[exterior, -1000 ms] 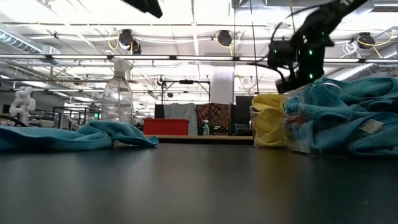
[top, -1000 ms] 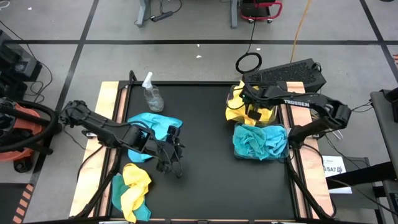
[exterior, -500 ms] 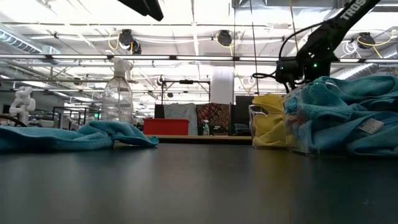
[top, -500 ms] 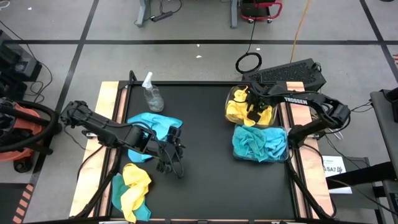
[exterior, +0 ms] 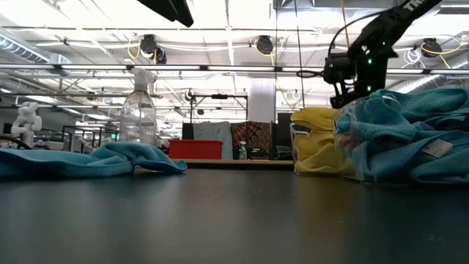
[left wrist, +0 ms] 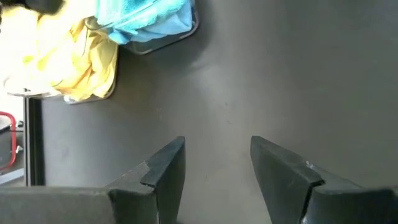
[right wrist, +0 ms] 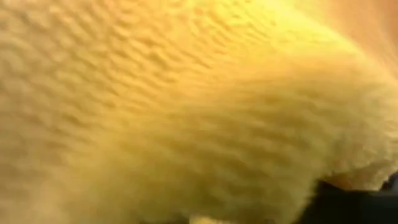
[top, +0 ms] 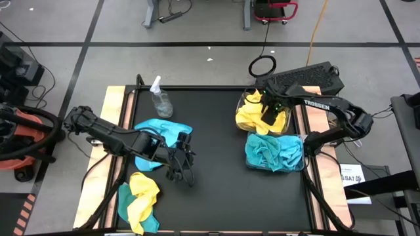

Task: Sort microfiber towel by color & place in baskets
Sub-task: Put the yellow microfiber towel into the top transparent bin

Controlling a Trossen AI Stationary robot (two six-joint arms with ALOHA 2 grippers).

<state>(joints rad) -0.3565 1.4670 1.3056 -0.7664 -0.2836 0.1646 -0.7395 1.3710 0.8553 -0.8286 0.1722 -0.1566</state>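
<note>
The high view looks straight down from overhead, taking in the whole black worktop (top: 216,190) and the grey floor around it. The low view sits at worktop height at the near edge, facing level across into the room behind. Both share the clear plastic spray bottle (top: 160,99) (exterior: 138,111) and the clear bin of yellow cloths (top: 261,114) (exterior: 316,141). The left wrist view faces down at the worktop from close above, catching that bin (left wrist: 68,59) too. The right wrist view is pressed against yellow fuzzy cloth (right wrist: 174,106).

Yellow towels (top: 248,115) and teal towels (top: 272,149) fill separate baskets (top: 298,160).
</note>
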